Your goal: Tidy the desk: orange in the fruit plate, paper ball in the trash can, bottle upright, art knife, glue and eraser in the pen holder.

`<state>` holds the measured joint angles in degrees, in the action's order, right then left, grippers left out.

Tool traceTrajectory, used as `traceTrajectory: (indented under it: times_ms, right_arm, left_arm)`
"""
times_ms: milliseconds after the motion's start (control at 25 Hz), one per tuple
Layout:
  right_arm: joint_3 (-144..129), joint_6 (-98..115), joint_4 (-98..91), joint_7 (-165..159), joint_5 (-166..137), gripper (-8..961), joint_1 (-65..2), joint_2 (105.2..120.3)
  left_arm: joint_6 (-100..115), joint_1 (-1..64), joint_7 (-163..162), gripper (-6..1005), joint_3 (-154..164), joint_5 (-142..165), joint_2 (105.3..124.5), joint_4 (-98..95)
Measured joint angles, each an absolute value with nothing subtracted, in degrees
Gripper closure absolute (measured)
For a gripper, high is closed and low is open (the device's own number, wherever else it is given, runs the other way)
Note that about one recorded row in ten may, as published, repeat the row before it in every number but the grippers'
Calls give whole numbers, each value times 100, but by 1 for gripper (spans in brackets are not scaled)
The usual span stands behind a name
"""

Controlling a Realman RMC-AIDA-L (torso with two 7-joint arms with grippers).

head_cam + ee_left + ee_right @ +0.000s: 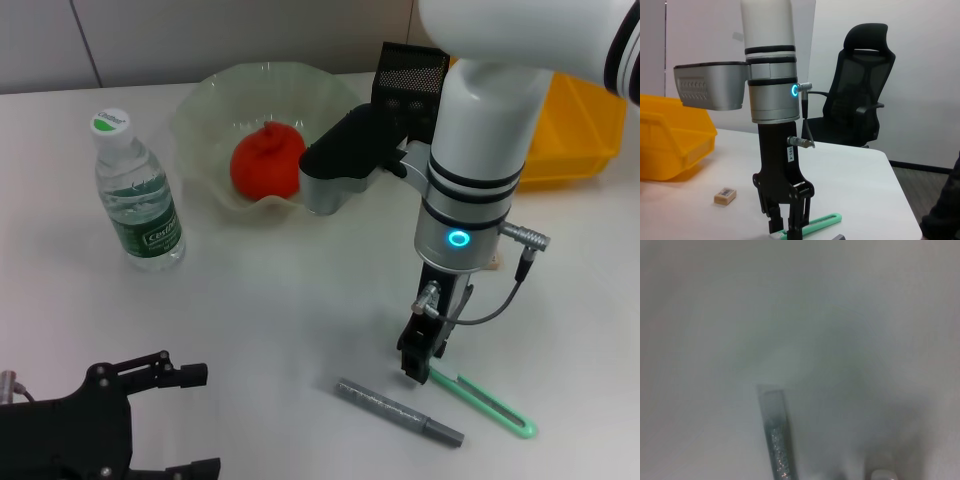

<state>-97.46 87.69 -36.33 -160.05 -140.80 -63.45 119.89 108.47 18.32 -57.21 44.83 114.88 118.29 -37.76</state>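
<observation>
Two arms showed over the desk (300, 300), and we saw only the right one at work. Its right gripper (418, 368) stood upright near the front edge, tips down on the desk at one end of the green knife (485, 400), its fingers (797, 216) close together about that end; whether they actually pinched it we could not tell. The knife lay flat, slanting toward the front right corner. Just beside it, and apart from it, lay the grey glue (398, 412), also flat, running along the front edge. The left gripper (185, 420) sat low at the front left corner with its fingers spread wide apart, holding nothing. Near the left edge we saw the bottle (137, 195) standing upright, cap on. The orange (267, 160) lay inside the plate (205, 110) toward the back edge. A black pen holder (410, 80) stood behind the right arm, and a yellow bin (570, 140) sat at the back right corner. From the left wrist we made out the eraser (725, 196) lying flat between the bin and the right gripper.
</observation>
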Motion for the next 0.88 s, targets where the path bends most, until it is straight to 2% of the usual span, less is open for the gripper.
traceTrajectory:
  times_ms: [160,360,520,800,840,880]
  right_arm:
    - [-9838,8760,-3567,-15997,-14075,544,-6340,11988]
    - [-9937,8848,-3772,-15970,-14025,759,-6255,11983]
    - [-9781,9039,-4094,-15966,-14083,787,-6119,11932]
    - [-7805,10106,-5902,-15575,-15419,787,-5500,11852]
    - [-7405,10257,-6217,-15439,-15546,786,-5420,11831]
    - [-6716,10437,-6757,-15144,-15648,786,-5281,11738]
  left_arm:
    - [10815,1886,-5722,139,4483,11487,11831,-3710]
    - [10800,1897,-5721,139,4483,11487,11830,-3709]
    - [10799,1898,-5725,139,4482,11487,11829,-3700]
    - [10812,1900,-5725,139,4483,11487,11821,-3640]
    - [10808,1900,-5725,139,4482,11486,11821,-3638]
    - [10805,1900,-5725,139,4483,11487,11821,-3638]
